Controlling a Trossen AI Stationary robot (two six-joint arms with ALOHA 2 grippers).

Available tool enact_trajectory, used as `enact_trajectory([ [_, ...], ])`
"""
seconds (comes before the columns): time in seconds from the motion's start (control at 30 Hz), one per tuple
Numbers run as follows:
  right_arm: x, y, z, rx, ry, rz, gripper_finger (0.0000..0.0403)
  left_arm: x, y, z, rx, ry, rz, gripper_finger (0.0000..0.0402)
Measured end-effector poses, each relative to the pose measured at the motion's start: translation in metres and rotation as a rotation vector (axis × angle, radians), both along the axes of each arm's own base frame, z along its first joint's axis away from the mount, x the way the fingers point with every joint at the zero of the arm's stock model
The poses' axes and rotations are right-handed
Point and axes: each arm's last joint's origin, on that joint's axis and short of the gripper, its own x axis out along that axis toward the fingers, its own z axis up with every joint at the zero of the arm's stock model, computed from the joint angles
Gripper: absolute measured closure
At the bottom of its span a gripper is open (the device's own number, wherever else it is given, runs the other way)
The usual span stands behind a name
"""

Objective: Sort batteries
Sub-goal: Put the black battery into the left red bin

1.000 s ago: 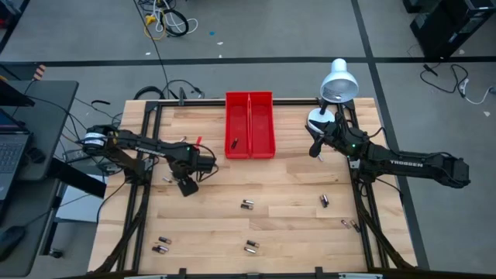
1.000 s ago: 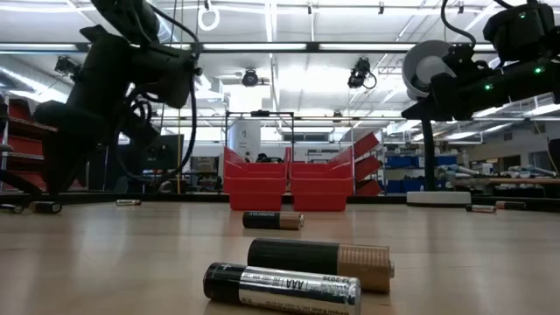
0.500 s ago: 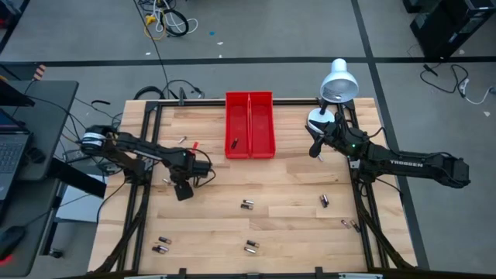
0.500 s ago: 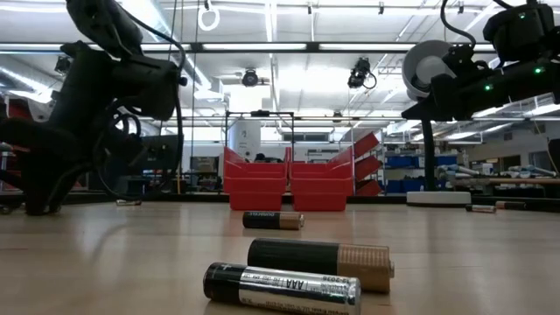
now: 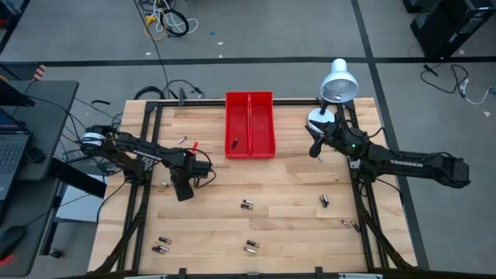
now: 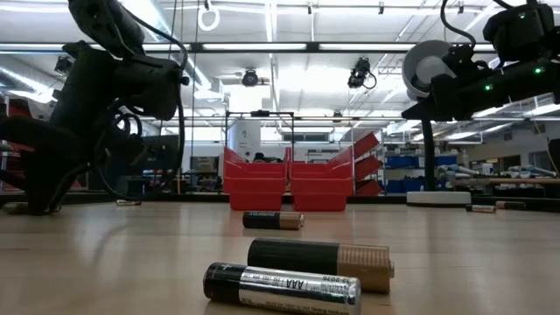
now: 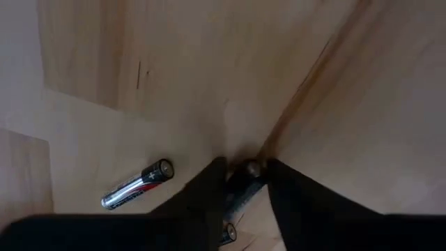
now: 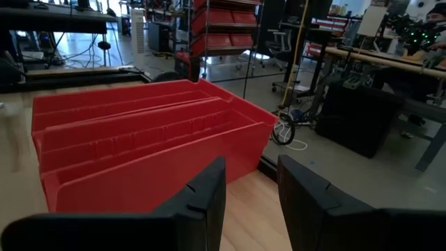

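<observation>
Reaching down to the wooden tabletop [image 5: 294,186] on its left side, the left gripper [image 7: 245,183] has its two dark fingers set narrowly around a battery [image 7: 240,192], which shows as a small metal-capped cylinder between the tips. Just beside it lies a second battery [image 7: 136,185], silvery with a dark end, flat on the pale planks.

The right gripper [image 8: 251,185] hovers at the far right of the table with its fingers slightly apart and nothing between them — it faces the red bin [image 8: 139,150], a smooth plastic trough with a dividing wall down its length.

From above, the red bin [image 5: 249,124] sits at the far middle of the table, and one dark battery [image 5: 235,142] lies in its left compartment. The remaining batteries are scattered over the near half: a pair at the middle [image 5: 247,205], another pair nearer still [image 5: 250,247], three at the near left [image 5: 162,245], and pairs at the right [image 5: 325,201] and near the right rail [image 5: 349,225].

A white desk lamp [image 5: 336,81] with a rounded shade stands at the far right corner.

In the low view, two batteries [image 6: 319,267] lie side by side — one black and copper, one glossy black and silver.
</observation>
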Motion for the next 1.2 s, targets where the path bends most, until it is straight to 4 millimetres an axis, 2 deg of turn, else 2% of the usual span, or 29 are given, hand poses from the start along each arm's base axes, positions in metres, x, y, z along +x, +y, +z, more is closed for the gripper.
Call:
enact_trajectory([
  [0.2, 0.0, 0.0, 0.0, 0.0, 0.0, 0.0, 0.0286, 0.011, 0.0, 0.006, 0.01, -0.066, -0.003, 0.034],
  [0.4, 0.0, 0.0, 0.0, -0.005, 0.004, 0.001, 0.0286, 0.024, 0.0, 0.018, 0.015, -0.12, 0.02, 0.0333],
  [0.53, 0.0, 0.0, 0.0, -0.005, 0.004, 0.001, 0.0286, 0.039, 0.004, 0.039, 0.047, -0.179, 0.001, 0.033],
  [0.9, 0.0, 0.0, 0.0, -0.005, 0.004, 0.001, 0.0286, 0.086, 0.04, 0.114, 0.38, -0.486, 0.035, 0.0335],
  [1.0, 0.0, 0.0, 0.0, -0.005, 0.004, 0.001, 0.0286, 0.101, 0.046, 0.134, 0.55, -0.633, 0.083, 0.0335],
  [1.07, 0.0, 0.0, 0.0, -0.006, 0.003, 0.001, 0.0286, 0.111, 0.049, 0.144, 0.65, -0.756, 0.1, 0.0335],
  [1.2, 0.0, 0.0, 0.0, -0.005, 0.004, 0.0, 0.0286, 0.126, 0.062, 0.151, 0.699, -0.904, 0.1, 0.0336],
])
